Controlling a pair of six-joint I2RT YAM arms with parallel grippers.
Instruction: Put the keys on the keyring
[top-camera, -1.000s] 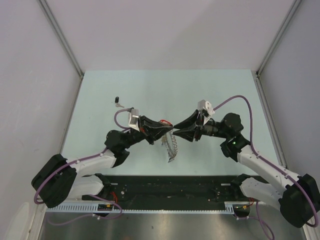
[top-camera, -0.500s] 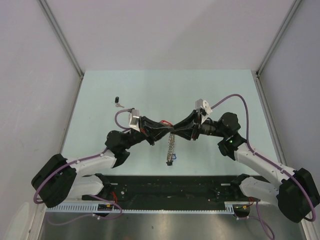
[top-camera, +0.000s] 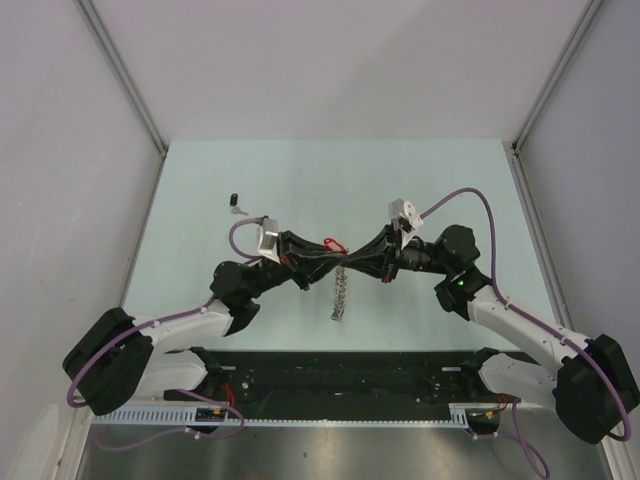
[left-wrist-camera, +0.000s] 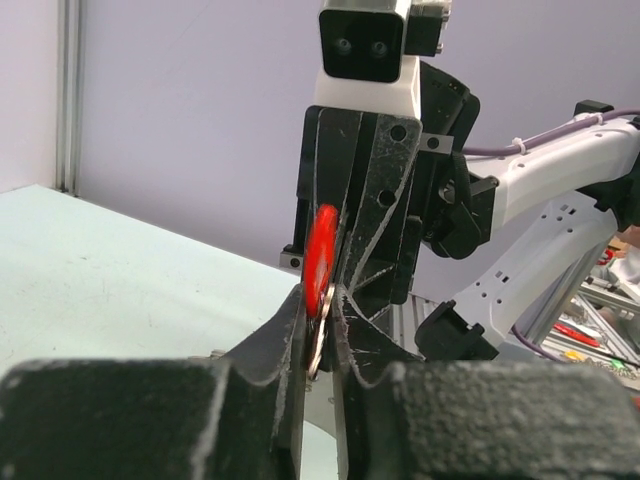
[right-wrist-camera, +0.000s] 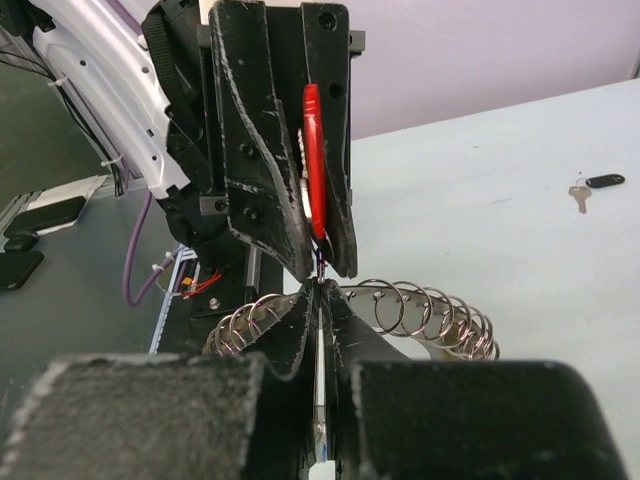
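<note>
Both arms have barely moved since a second ago, and the left gripper (left-wrist-camera: 318, 335) and right gripper (right-wrist-camera: 318, 300) still meet tip to tip above the pale green table (top-camera: 300, 170). Between the tips stands the small red-headed silver key (left-wrist-camera: 321, 258). The right gripper is clamped tight on a thin metal sliver. The left one stands a slit apart, and I cannot tell whether it grips. Just below hangs the silver wire keyring (top-camera: 340, 293), fringed with small metal pieces — narrower than before.
</note>
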